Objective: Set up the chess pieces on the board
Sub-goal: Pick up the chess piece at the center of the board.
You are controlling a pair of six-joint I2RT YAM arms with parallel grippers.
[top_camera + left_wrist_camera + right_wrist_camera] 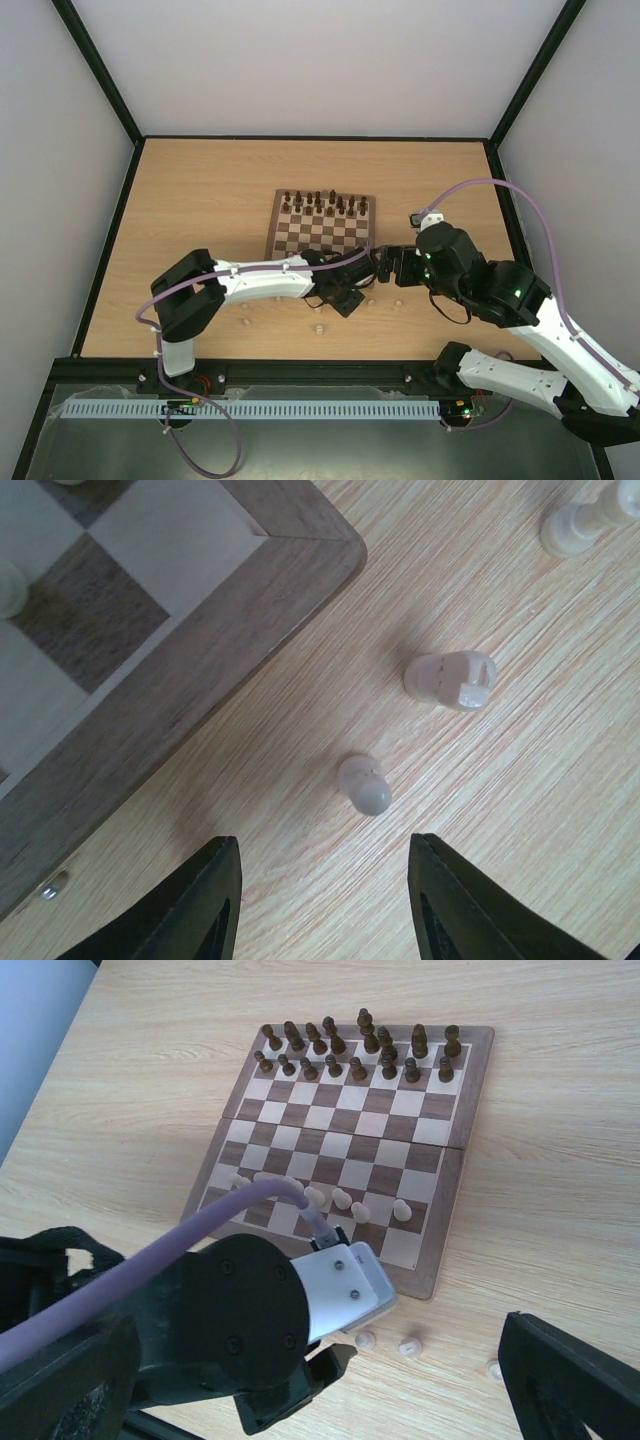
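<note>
The board (274, 222) lies mid-table, and its near right corner (200, 670) shows in the left wrist view. Dark pieces (360, 1050) fill its far rows. Several pale pawns (342, 1199) stand in a row near its front. My left gripper (325, 880) hovers open over the table beside that corner. A pale pawn (365, 785) stands just ahead of its fingertips, nothing between them. A pale rook-like piece (452, 680) lies beyond the pawn. My right gripper (310, 1380) is open, facing the left gripper (367, 272) from the right (392, 265).
More pale pieces sit loose on the tabletop in front of the board (318, 327) (247, 321) (397, 303). Another pale piece (580, 525) lies at the top right of the left wrist view. The left arm's wrist (250, 1330) blocks much of the right wrist view.
</note>
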